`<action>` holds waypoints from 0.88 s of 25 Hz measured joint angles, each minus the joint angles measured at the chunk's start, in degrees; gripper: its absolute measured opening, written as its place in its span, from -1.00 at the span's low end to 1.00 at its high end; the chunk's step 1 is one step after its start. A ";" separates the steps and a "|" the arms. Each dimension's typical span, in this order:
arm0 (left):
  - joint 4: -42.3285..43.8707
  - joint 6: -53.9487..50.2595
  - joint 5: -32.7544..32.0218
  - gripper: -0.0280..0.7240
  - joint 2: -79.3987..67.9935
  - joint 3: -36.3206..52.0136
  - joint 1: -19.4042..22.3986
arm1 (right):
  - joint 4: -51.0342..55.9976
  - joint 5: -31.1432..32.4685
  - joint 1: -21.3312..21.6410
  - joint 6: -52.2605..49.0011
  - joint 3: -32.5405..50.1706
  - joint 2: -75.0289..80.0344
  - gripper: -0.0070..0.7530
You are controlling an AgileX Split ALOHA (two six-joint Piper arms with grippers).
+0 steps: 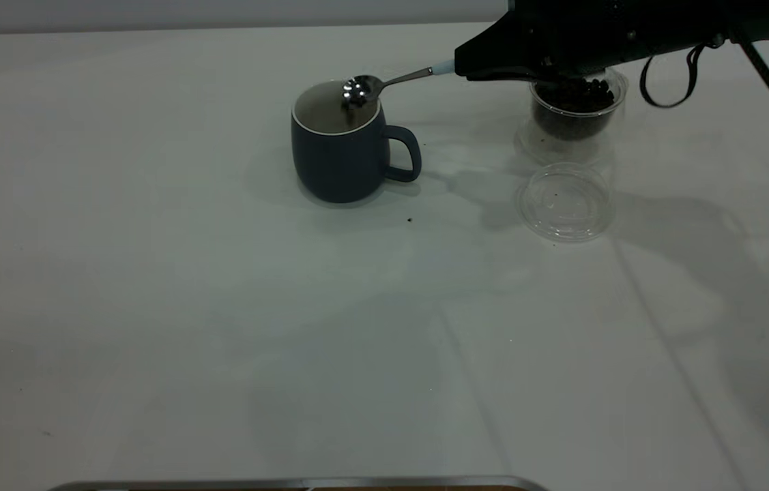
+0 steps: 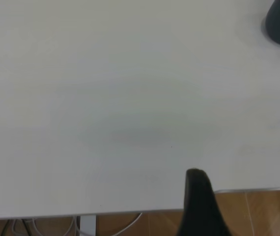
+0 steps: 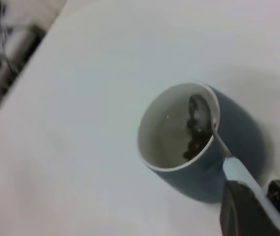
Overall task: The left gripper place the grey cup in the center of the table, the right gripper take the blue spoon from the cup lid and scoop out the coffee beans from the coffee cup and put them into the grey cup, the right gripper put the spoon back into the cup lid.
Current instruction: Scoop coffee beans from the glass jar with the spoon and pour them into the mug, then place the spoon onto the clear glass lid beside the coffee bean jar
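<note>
The grey cup (image 1: 340, 146) stands upright near the middle of the table (image 1: 220, 307), handle toward the right. My right gripper (image 1: 469, 65) is shut on the pale handle of the blue spoon (image 1: 384, 83). The spoon bowl sits tilted over the cup's mouth with coffee beans (image 3: 194, 137) dropping from it into the cup (image 3: 179, 132). The coffee cup (image 1: 575, 109) stands under the right arm with dark beans (image 1: 578, 92) in it. The clear cup lid (image 1: 565, 201) lies in front of it with nothing in it. The left gripper is parked at the table's edge; one finger (image 2: 199, 196) shows.
A few dark specks (image 1: 410, 219) lie on the table near the grey cup. A looping black cable (image 1: 671, 78) hangs from the right arm. The table's edge and wooden floor (image 2: 258, 211) show in the left wrist view.
</note>
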State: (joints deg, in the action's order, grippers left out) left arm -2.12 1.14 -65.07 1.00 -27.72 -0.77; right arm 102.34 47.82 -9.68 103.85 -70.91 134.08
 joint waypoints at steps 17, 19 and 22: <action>0.00 0.07 0.00 0.52 0.00 0.00 0.00 | -0.03 -4.08 4.59 -17.71 15.26 -15.57 -0.68; 0.00 0.07 0.00 0.52 0.00 0.00 0.00 | 0.02 -4.55 7.27 -20.79 19.79 -18.38 -0.68; 0.00 0.07 0.00 0.52 0.00 0.00 0.00 | 0.14 -4.49 12.00 -23.37 25.70 -20.56 -0.68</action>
State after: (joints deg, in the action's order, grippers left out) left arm -2.12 1.22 -65.07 1.00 -27.72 -0.77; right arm 102.49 43.33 2.32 80.47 -45.21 113.52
